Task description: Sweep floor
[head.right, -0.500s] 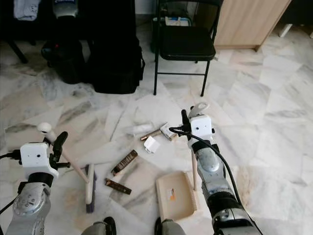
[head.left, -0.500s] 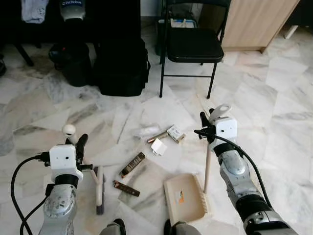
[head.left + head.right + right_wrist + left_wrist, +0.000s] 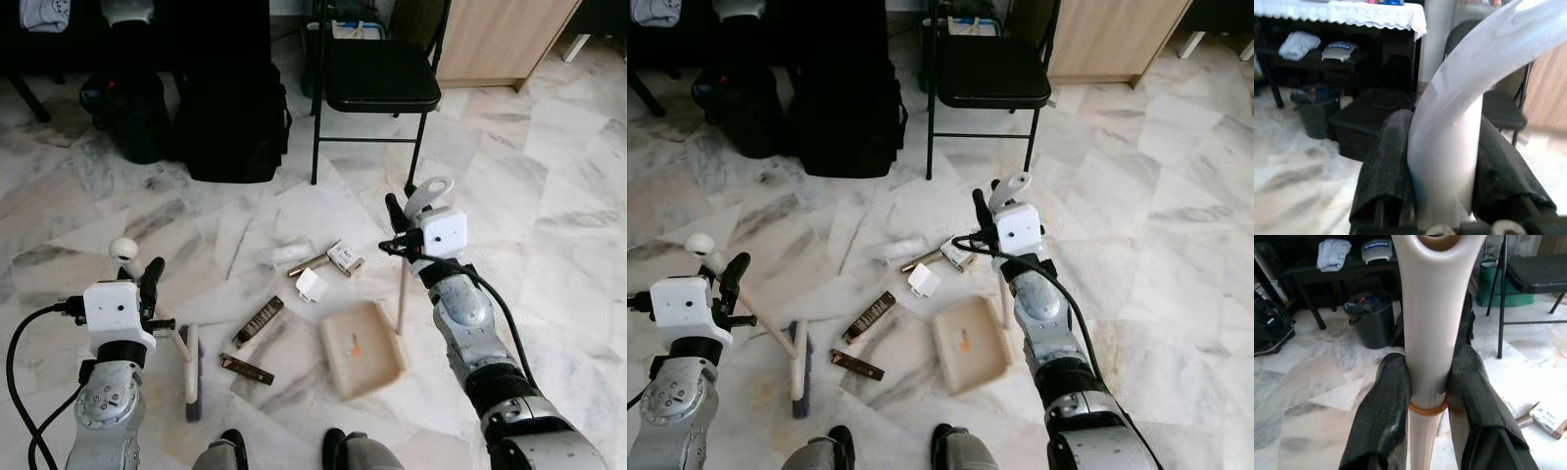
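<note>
My left gripper (image 3: 149, 284) is shut on the cream broom handle (image 3: 1431, 328), whose round end sticks up beside it. The broom head (image 3: 192, 372) rests on the marble floor at lower left. My right gripper (image 3: 397, 227) is shut on the dustpan handle (image 3: 1459, 122). The beige dustpan (image 3: 361, 349) lies on the floor below it, tilted toward the litter. Scattered litter lies between the two tools: a small white box (image 3: 313, 284), a printed carton (image 3: 345, 258), a clear wrapper (image 3: 287, 257) and two brown wrappers (image 3: 262, 322).
A black folding chair (image 3: 377, 83) stands ahead, with a black bag (image 3: 233, 108) and a black bin (image 3: 132, 113) to its left. A wooden cabinet (image 3: 495, 34) is at the back right. My feet (image 3: 284, 452) show at the bottom edge.
The view has shifted slightly. The dustpan has slid forward and turned toward the litter with my right gripper. The left gripper and broom have barely moved.
</note>
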Motion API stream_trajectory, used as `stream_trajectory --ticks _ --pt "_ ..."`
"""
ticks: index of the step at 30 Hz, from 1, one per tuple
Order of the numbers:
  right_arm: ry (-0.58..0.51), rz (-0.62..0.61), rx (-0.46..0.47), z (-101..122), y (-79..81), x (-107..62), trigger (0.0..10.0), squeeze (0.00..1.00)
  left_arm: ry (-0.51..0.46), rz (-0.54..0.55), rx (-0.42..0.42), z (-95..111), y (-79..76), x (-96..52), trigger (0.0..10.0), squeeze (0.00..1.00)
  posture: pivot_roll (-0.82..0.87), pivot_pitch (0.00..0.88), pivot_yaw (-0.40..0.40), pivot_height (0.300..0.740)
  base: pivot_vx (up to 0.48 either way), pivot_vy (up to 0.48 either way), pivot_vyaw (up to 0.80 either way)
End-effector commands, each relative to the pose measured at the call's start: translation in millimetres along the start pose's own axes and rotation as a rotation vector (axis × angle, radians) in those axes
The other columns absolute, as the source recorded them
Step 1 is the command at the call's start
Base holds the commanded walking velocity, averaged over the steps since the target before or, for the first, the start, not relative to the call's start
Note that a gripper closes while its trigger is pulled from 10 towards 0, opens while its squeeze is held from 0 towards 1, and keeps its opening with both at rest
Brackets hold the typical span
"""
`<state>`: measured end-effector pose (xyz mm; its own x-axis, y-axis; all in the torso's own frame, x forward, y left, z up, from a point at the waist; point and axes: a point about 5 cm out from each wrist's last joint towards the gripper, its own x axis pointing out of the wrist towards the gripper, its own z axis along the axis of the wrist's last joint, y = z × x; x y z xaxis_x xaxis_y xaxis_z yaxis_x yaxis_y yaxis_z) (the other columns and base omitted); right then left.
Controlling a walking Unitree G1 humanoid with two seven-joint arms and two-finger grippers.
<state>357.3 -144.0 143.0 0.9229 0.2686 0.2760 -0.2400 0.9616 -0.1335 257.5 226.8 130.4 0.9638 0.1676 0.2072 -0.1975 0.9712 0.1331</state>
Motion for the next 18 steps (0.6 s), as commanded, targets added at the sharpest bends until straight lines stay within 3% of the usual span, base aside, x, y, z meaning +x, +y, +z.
stream_trajectory --ticks 1,10,18 --pt "0.012 -0.015 0.062 -3.2 -2.8 -2.3 10.0 0.0 -0.024 -0.004 -0.001 2.4 2.8 -1.1 10.0 0.0 -0.03 0.299 -0.091 0.74 0.0 0.0 0.0" --pt "0.033 0.156 -0.037 -9.4 6.7 -6.9 10.0 0.0 -0.046 -0.028 -0.026 6.9 1.1 9.7 10.0 0.0 -0.03 0.294 -0.104 0.74 0.0 0.0 0.0" --pt "0.09 0.107 -0.084 -19.5 -4.8 -14.9 10.0 0.0 -0.052 -0.035 -0.035 7.4 0.7 9.6 10.0 0.0 -0.02 0.289 -0.109 0.74 0.0 0.0 0.0"
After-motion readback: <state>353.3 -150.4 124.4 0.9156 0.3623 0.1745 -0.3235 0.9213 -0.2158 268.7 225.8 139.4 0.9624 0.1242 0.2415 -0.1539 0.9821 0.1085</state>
